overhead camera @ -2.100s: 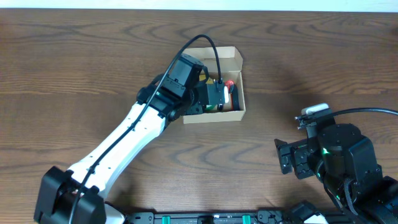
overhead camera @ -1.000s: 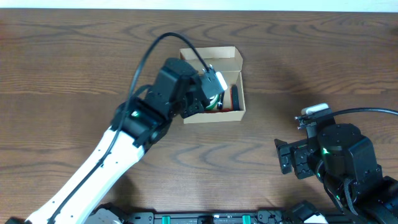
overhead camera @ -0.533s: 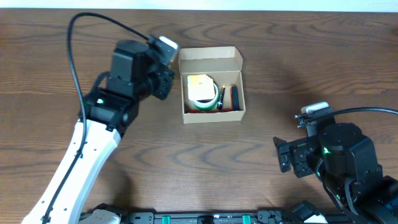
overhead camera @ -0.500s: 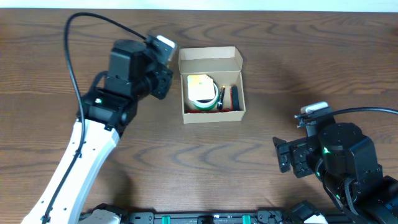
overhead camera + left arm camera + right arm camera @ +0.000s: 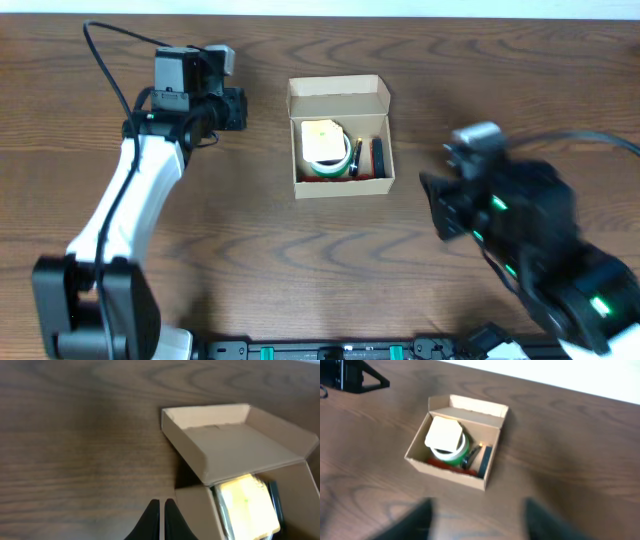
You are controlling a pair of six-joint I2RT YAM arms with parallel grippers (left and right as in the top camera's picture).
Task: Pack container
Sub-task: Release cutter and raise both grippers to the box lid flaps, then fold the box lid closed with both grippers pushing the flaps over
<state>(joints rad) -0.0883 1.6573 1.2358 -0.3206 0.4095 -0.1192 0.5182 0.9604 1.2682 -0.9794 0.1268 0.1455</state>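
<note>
Box (image 5: 345,186) sits on the wood worktop (image 5: 300,262), about mid-width and toward the far side. Tan card, plain. Flap (image 5: 338,95) is open and folded back on the far edge.

Contents, seen from overhead and the right wrist view:
- green round item (image 5: 451,454) in the left half, with a cream square (image 5: 320,138) on top of it
- thin black stick (image 5: 357,158) just right of it, tilted
- black bar (image 5: 377,155) along the right wall
- red strip (image 5: 442,464) low against the near wall; what it is cannot be told

Left tool (image 5: 161,510): fingers pressed together, nothing between them. It is over bare wood to the left of the box, pointed toward it, near but apart. In the wrist view the tips lie just beside the box's far left corner, not touching.

Right tool (image 5: 477,510): motion-blurred. Its two fingers show as dark smears standing well apart, with only worktop between them, so it reads as open and holding nothing. It is right of the box and nearer the arm bases, clear of it.

Black cable (image 5: 105,60) loops off the left arm.
</note>
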